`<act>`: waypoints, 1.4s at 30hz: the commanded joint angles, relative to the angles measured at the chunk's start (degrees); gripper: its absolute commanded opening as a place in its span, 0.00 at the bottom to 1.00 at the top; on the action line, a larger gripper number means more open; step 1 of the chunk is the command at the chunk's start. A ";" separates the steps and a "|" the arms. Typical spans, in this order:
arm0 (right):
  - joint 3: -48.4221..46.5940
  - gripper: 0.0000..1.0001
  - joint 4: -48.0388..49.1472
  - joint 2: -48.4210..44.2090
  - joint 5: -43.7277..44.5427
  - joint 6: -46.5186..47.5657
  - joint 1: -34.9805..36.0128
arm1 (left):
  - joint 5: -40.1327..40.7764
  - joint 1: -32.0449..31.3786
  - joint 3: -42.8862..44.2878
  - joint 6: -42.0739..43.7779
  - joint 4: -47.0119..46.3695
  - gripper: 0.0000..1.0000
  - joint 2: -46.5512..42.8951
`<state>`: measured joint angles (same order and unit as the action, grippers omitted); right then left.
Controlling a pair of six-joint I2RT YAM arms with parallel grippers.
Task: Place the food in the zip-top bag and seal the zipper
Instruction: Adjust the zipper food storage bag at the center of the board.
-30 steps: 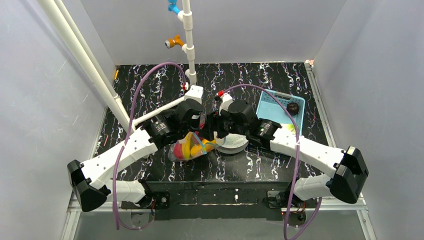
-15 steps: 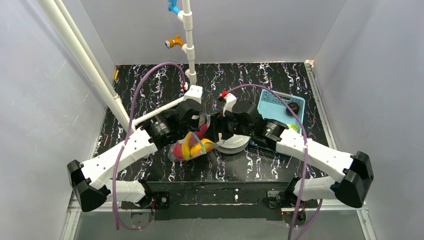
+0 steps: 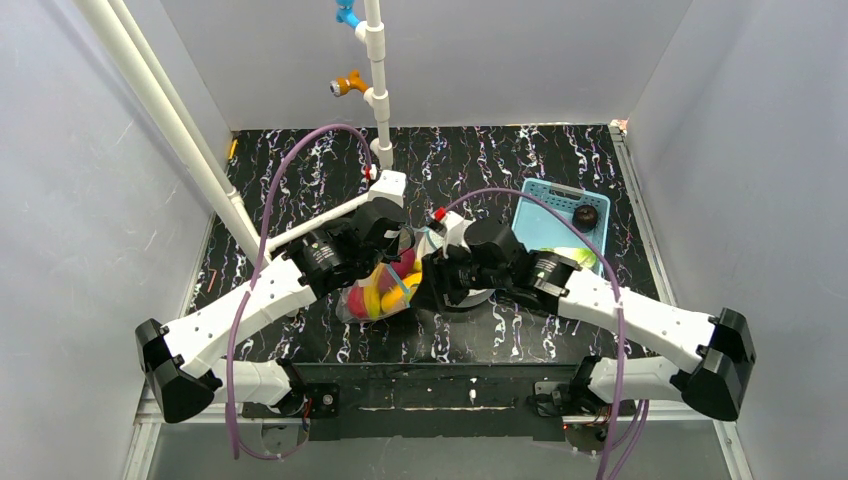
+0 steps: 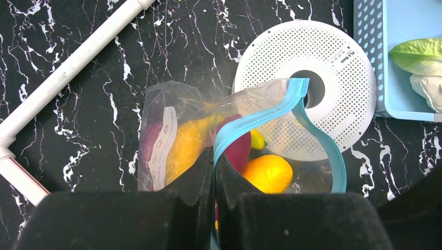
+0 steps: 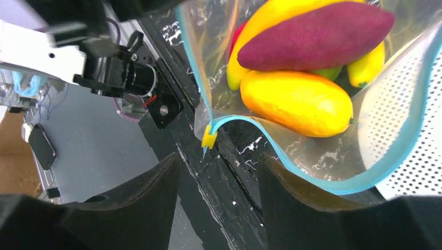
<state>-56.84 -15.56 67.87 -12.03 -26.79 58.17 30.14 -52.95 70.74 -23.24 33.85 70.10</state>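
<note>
Sealing starts
Your left gripper (image 4: 213, 172) pinches the zipper (image 4: 260, 111); your right gripper (image 5: 219, 172), narrowing but empty, has swung in at the slider (image 5: 209, 138) on the zip-top bag (image 4: 172, 120).

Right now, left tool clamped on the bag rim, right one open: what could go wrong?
1. The mouth along the zipper gapes and the yellow-orange piece lies right at it; it may roll out or jam the seal.
2. The open right tool sits by the small yellow slider; it may miss it or pinch only film.
3. The left tool is shut on just the thin strip; a pull may slip it free.
</note>
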 commanded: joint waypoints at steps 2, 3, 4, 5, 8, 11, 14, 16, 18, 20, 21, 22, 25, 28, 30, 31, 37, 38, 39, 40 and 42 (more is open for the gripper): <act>-2.70 0.60 0.46 4.26 -2.97 0.24 1.07 | 0.44 0.21 0.47 -0.44 -0.50 0.00 0.00; -3.13 0.60 1.01 4.85 -3.58 0.24 1.07 | 0.44 0.21 0.46 -0.42 -0.43 0.00 -0.04; -3.39 0.60 1.68 5.49 -4.00 0.29 1.13 | 0.41 0.21 0.47 -0.45 -0.38 0.00 -0.11; -3.78 0.59 2.13 6.07 -4.09 0.41 1.20 | 0.45 0.21 0.48 -0.48 -0.37 0.00 -0.12; -5.97 0.56 1.67 7.97 -3.01 0.88 1.17 | 0.54 0.20 0.64 -0.42 -0.22 0.00 -0.08; -7.23 0.47 1.16 9.02 0.52 0.21 1.18 | 1.07 0.21 0.93 -0.47 0.14 0.00 -0.21; -6.68 0.34 4.02 8.73 2.48 -0.12 1.16 | 2.12 0.20 0.78 -0.73 0.36 0.00 -0.90; -6.58 0.25 5.53 8.57 3.26 0.41 1.16 | 2.95 0.18 0.61 -0.87 0.46 0.00 -1.40; -7.39 0.12 6.09 8.80 4.82 2.22 1.16 | 4.46 0.21 0.47 -1.09 0.74 0.00 -1.99; -10.15 0.01 4.22 9.49 7.42 6.61 1.16 | 7.54 0.21 -0.20 -1.78 1.04 0.00 -3.20; -11.52 0.01 3.29 9.66 8.95 8.58 1.16 | 9.07 0.21 -0.65 -1.93 0.90 0.00 -3.85; -12.88 0.01 2.48 9.79 10.37 10.62 1.15 | 10.61 0.21 -1.07 -2.05 0.75 0.00 -4.53; -16.34 0.01 3.29 9.08 12.84 18.28 1.16 | 15.19 0.21 -1.93 -1.90 0.28 0.01 -7.11; -18.64 0.01 5.26 8.61 12.15 25.29 1.16 | 19.11 0.21 -2.97 -2.81 -0.11 0.06 -10.61; -20.81 0.01 5.41 8.88 9.70 28.74 1.16 | 20.61 0.21 -4.34 -4.39 -0.22 0.08 -13.55; -21.98 0.01 5.22 9.12 8.69 30.16 1.15 | 21.06 0.20 -5.19 -5.23 -0.26 0.09 -14.98; -24.55 0.01 0.49 12.00 4.04 37.51 1.16 | 19.22 0.17 -10.88 -8.18 -0.01 0.64 -24.63; -24.62 0.01 -0.78 12.36 2.78 38.05 1.16 | 17.72 0.20 -11.14 -7.42 -0.04 0.71 -25.79; -24.60 0.01 -1.84 12.55 2.07 38.02 1.17 | 15.90 0.21 -11.22 -6.41 -0.36 0.76 -26.52; -24.42 0.01 -2.74 12.69 0.83 37.79 1.17 | 13.38 0.21 -11.09 -4.53 -0.82 0.81 -27.08; -23.57 0.01 -4.20 12.42 -1.28 37.00 1.17 | 7.11 0.20 -10.42 -0.44 -1.46 0.87 -27.59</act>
<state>-79.37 -17.22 80.16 -7.92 7.29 59.12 45.53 -52.87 60.25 -28.68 33.64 43.21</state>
